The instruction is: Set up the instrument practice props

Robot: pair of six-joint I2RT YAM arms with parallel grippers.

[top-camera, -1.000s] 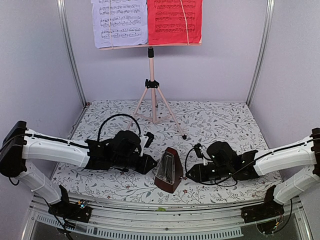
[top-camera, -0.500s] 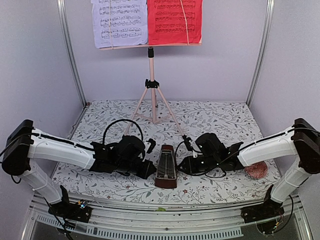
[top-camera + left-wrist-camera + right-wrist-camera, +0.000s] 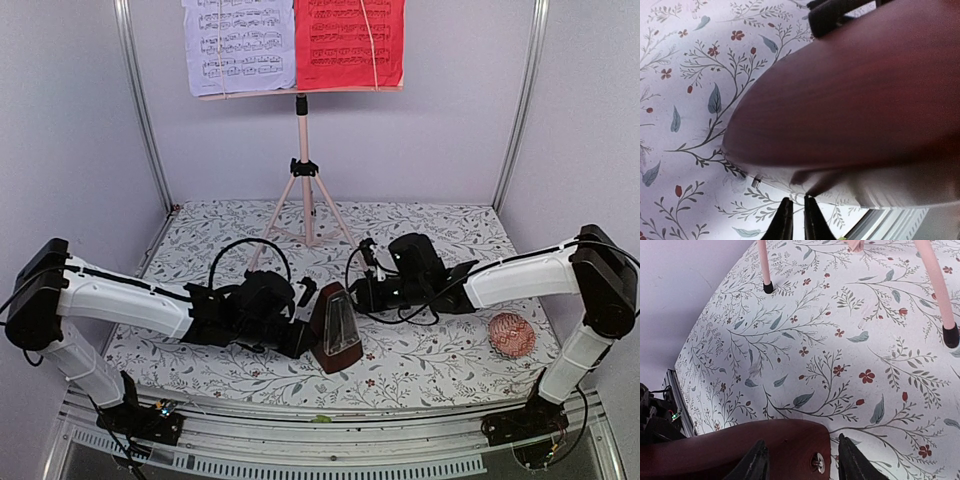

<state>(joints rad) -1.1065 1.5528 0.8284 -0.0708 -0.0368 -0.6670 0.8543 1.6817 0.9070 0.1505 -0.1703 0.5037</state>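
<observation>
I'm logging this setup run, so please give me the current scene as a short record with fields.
stand: pink tripod music stand at the back of the table
sheets: lilac sheet left, red sheet right, both on the stand
metronome: dark brown metronome standing near the front, between the arms
left fingers: close together beside the metronome, nothing between them
right fingers: spread, straddling the metronome's edge
other: pink ball on the table's right side

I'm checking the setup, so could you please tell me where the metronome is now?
In the top view the metronome stands near the front middle of the table, between the left arm and right arm.
</observation>
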